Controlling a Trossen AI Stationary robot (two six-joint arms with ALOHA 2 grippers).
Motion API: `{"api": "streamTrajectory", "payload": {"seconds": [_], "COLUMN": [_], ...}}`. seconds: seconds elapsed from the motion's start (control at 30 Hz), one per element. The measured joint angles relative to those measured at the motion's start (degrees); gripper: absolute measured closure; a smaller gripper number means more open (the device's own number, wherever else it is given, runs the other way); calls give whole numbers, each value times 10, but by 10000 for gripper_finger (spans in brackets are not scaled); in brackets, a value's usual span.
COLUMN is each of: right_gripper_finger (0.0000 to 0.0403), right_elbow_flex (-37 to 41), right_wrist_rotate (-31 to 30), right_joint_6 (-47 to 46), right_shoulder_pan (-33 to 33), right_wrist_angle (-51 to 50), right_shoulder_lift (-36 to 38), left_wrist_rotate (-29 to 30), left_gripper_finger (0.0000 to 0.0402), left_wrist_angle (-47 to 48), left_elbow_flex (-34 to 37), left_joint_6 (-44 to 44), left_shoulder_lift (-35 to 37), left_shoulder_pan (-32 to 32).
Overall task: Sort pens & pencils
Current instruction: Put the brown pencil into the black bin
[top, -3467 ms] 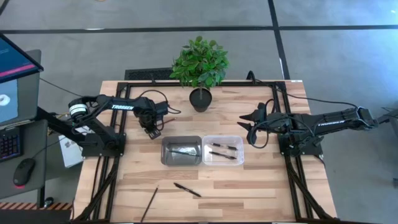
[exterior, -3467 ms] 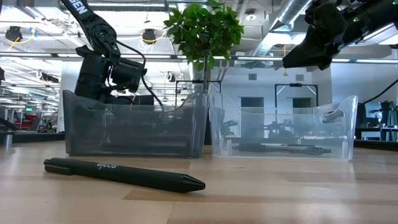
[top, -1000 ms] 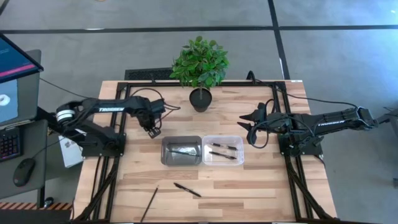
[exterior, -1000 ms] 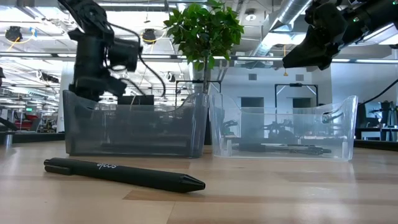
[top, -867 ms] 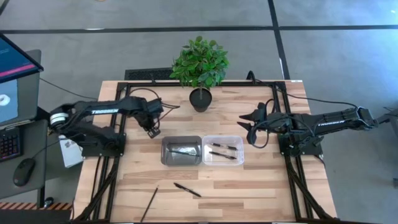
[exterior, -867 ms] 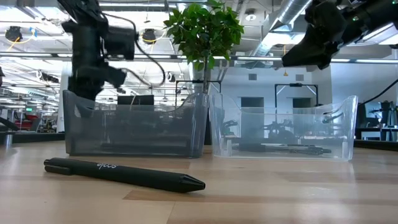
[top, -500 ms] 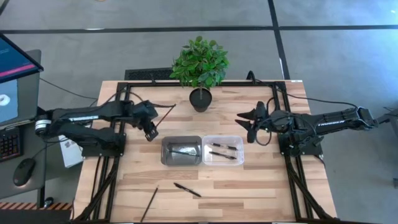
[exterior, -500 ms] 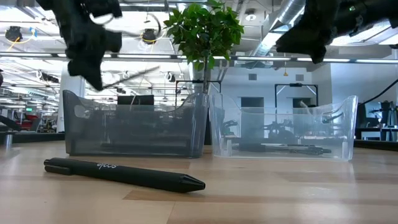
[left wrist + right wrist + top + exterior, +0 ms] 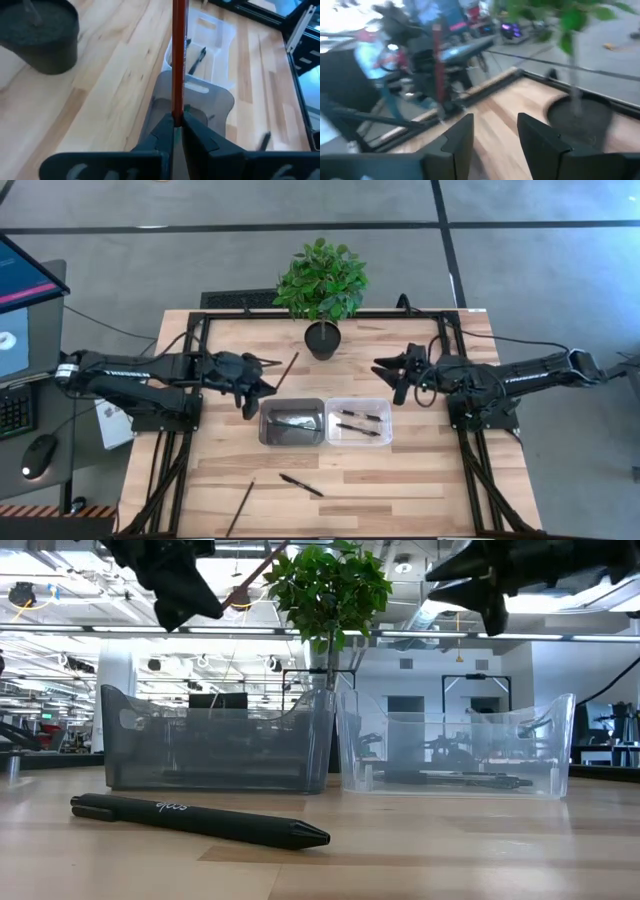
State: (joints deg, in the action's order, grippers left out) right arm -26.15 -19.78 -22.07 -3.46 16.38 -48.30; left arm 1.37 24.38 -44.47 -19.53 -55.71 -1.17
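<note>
My left gripper (image 9: 265, 388) hangs above the table just left of the grey bin (image 9: 292, 423), shut on a red-brown pencil (image 9: 287, 369) that juts toward the plant pot. The grey bin holds dark thin sticks. Beside it, two black pens (image 9: 360, 423) lie in the clear bin (image 9: 358, 420). Near the table's front edge another pen (image 9: 301, 485) and another pencil (image 9: 240, 508) lie flat on the wood. My right gripper (image 9: 388, 372) stands open in the air beyond the clear bin's far right corner, holding nothing. My left gripper pinches one end of the pencil (image 9: 176, 109) between its two fingers. The shaft juts up from the fingertips, at a steep angle to them. The fingers come from the table's left, slanting down. The pencil is lifted clear of the table and both bins.
A potted plant (image 9: 322, 338) stands at the far middle of the table, close to the pencil's free end. Black rails frame the table's edges. Bare wood lies between the bins and the front edge. A monitor, keyboard and mouse sit off the table's left side.
My left gripper has swung from the far left of the table toward the grey bin and risen. It has tipped from pointing down to a shallow slant, so the pencil now juts toward the plant. My right gripper has tipped up to level and shifted slightly left.
</note>
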Motion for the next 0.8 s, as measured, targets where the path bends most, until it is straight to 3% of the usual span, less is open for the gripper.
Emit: {"api": "streamTrajectory", "payload": {"seconds": [0.27, 0.8], "right_gripper_finger": [198, 197], "right_elbow_flex": [-23, -183], "right_wrist_rotate": [121, 123], "right_joint_6": [44, 130], "right_shoulder_pan": [-11, -29], "right_wrist_angle": [134, 164], "right_shoulder_lift": [-93, -305], "left_wrist_rotate": [20, 4], "left_gripper_finger": [390, 390], "left_wrist_angle": [-43, -172], "left_elbow_flex": [0, 0], "left_joint_6": [18, 63], "left_shoulder_lift": [-26, -102], "left_shoulder_pan": [18, 28]}}
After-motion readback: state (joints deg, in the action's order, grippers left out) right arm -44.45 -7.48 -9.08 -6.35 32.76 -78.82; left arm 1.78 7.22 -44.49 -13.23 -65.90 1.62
